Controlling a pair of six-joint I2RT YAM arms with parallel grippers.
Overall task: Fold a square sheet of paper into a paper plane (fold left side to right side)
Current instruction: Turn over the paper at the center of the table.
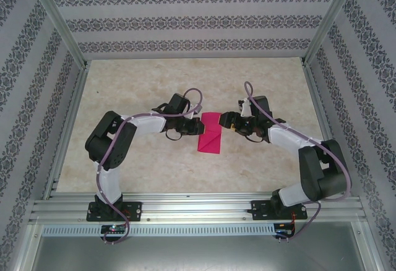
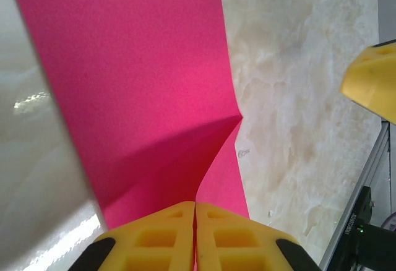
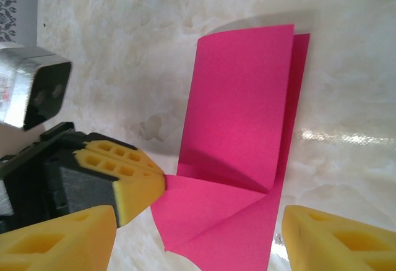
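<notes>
Left claw [image 2: 195,231] pinches paper [image 1: 209,133], right claw [image 3: 198,243] agape opposite.

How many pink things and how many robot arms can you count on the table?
Sheets of pink paper: 1
Robot arms: 2, the left arm and the right arm
Total: 3
</notes>
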